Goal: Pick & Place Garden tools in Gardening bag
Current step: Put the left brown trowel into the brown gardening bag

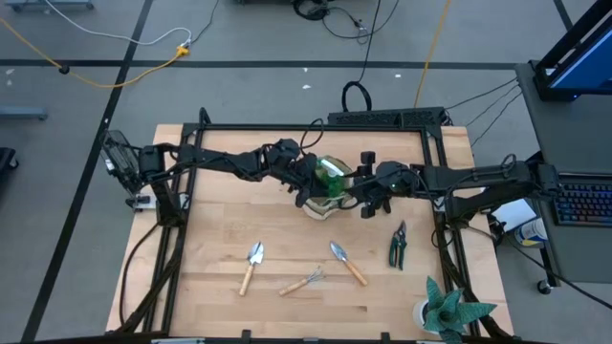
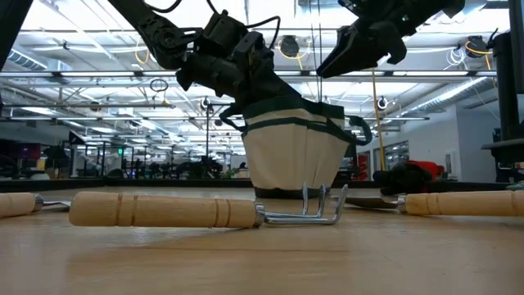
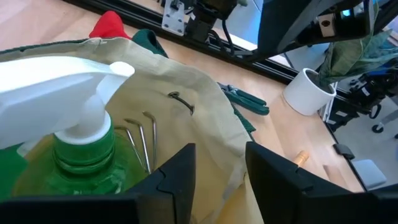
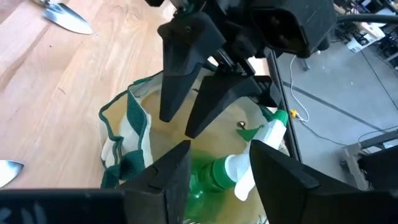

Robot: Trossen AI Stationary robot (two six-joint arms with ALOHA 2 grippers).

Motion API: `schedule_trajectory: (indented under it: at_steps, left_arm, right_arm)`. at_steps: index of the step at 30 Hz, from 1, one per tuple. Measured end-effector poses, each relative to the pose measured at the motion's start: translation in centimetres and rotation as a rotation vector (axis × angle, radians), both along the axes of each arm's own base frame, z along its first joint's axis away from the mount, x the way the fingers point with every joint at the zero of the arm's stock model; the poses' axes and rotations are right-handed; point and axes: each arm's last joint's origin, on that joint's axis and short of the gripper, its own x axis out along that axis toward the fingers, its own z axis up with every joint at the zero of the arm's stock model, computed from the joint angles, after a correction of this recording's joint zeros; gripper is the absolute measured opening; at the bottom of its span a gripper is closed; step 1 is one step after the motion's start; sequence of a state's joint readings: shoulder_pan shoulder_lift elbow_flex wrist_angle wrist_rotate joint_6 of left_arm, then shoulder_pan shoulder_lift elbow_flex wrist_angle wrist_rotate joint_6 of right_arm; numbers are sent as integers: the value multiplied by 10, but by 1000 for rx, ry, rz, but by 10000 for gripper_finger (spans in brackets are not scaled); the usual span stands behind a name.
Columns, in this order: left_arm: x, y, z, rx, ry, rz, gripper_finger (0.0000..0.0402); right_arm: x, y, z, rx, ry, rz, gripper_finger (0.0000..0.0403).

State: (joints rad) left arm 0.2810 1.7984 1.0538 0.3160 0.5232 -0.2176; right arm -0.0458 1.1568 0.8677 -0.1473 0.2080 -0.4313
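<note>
One gardening bag [image 1: 320, 196] is sitting at table centre, one spray bottle [image 1: 331, 170] inside it. The left gripper [image 1: 308, 182] is hovering at its 9 o'clock rim, the right gripper [image 1: 368, 196] at 3 o'clock, both parted, gripping nothing. Two trowels [image 1: 253, 260], one hand rake [image 1: 304, 280] and one pair of pruning shears [image 1: 397, 243] are lying toward 6 o'clock.

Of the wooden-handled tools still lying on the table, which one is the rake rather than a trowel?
The middle one, lying between the two trowels: its metal end splits into bent prongs, while theirs are solid pointed blades.
</note>
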Motion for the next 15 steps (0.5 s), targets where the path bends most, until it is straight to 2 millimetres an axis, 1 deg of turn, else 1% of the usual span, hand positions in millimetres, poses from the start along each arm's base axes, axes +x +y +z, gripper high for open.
schedule_trajectory:
  at_steps: [10,15]
  left_arm:
    - [0,1,1,4,-15,1,149]
    - [-1,2,12,8,-67,5,149]
  right_arm:
    - [0,0,0,-5,2,3,155]
    - [0,0,0,-2,5,1,155]
